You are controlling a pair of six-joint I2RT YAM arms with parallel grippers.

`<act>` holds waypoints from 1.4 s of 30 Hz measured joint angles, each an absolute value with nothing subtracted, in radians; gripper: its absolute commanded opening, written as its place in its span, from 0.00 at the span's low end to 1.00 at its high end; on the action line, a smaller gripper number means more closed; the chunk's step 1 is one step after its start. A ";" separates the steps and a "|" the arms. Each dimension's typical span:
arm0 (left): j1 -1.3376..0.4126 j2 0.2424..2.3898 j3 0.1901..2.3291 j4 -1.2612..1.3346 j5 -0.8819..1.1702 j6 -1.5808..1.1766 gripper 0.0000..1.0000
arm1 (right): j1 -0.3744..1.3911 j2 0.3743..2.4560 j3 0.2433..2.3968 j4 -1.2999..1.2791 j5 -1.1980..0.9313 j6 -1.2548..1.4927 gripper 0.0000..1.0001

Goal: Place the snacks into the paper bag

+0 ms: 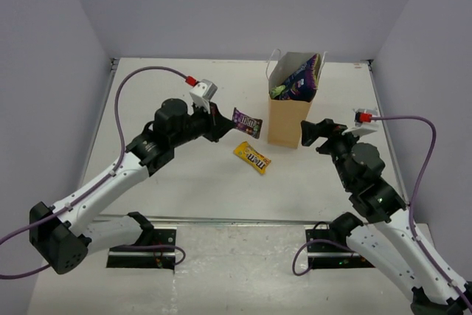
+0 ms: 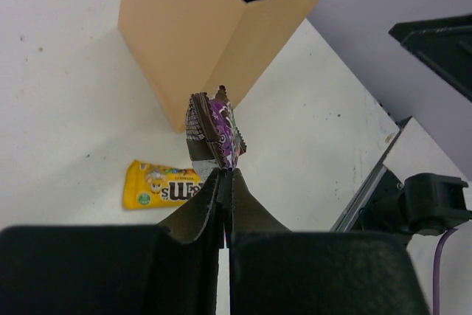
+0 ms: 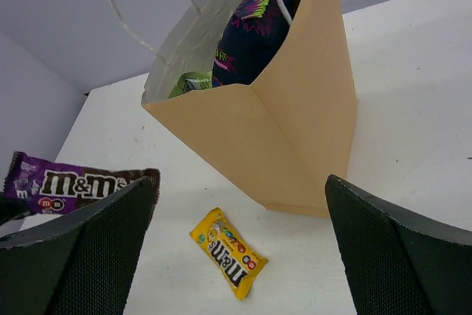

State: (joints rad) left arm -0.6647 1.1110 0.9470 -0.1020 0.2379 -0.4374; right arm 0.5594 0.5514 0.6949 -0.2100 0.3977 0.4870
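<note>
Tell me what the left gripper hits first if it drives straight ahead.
Probably the paper bag: its tan wall stands straight ahead of the left gripper, so the purple M&M's pack it holds would touch first. The gap is hard to judge.

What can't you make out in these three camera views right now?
Paper bag interior: its walls hide everything below the rim, every view.
Large purple chip bag: only its top shows.
Yellow M&M's pack: left wrist view, right end behind left fingers.
Dark purple pack: right wrist view, lower edge behind right fingers.
</note>
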 measured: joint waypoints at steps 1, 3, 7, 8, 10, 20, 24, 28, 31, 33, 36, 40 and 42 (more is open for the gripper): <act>-0.665 1.124 0.976 -0.103 0.235 -0.432 0.00 | 0.559 0.549 0.694 -0.210 0.403 0.490 0.99; -0.667 1.153 1.029 -0.112 0.231 -0.424 0.00 | 0.559 0.548 0.693 -0.210 0.408 0.492 0.99; -0.680 1.205 1.117 -0.131 0.220 -0.414 0.00 | 0.559 0.546 0.690 -0.212 0.416 0.498 0.99; -0.682 1.213 1.131 -0.136 0.215 -0.409 0.00 | 0.559 0.543 0.688 -0.213 0.421 0.498 0.99; -0.686 1.232 1.172 -0.150 0.199 -0.399 0.00 | 0.559 0.534 0.684 -0.213 0.430 0.501 0.99; -0.695 1.347 1.386 -0.150 0.143 -0.373 0.00 | 0.558 0.515 0.682 -0.215 0.453 0.523 0.99; -0.709 1.382 1.430 -0.142 0.141 -0.371 0.00 | 0.558 0.513 0.682 -0.216 0.453 0.523 0.99; -0.714 1.439 1.488 -0.133 0.139 -0.369 0.00 | 0.558 0.503 0.682 -0.216 0.454 0.523 0.99; -0.714 1.510 1.556 -0.122 0.140 -0.363 0.00 | 0.558 0.496 0.678 -0.217 0.454 0.524 0.99; -0.714 1.561 1.599 -0.120 0.142 -0.363 0.00 | 0.558 0.495 0.678 -0.216 0.454 0.524 0.99; -0.714 1.629 1.654 -0.121 0.144 -0.363 0.00 | 0.558 0.495 0.678 -0.217 0.454 0.523 0.99; -0.715 1.684 1.706 -0.127 0.134 -0.353 0.00 | 0.558 0.492 0.678 -0.217 0.454 0.523 0.99; -0.715 1.693 1.724 -0.135 0.126 -0.344 0.34 | 0.558 0.487 0.678 -0.216 0.454 0.522 0.99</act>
State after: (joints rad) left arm -0.7147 1.6932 1.7237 -0.1349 0.1265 -0.3443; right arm 0.5575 0.4873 0.6781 -0.2165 0.4541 0.5224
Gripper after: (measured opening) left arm 0.063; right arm 0.987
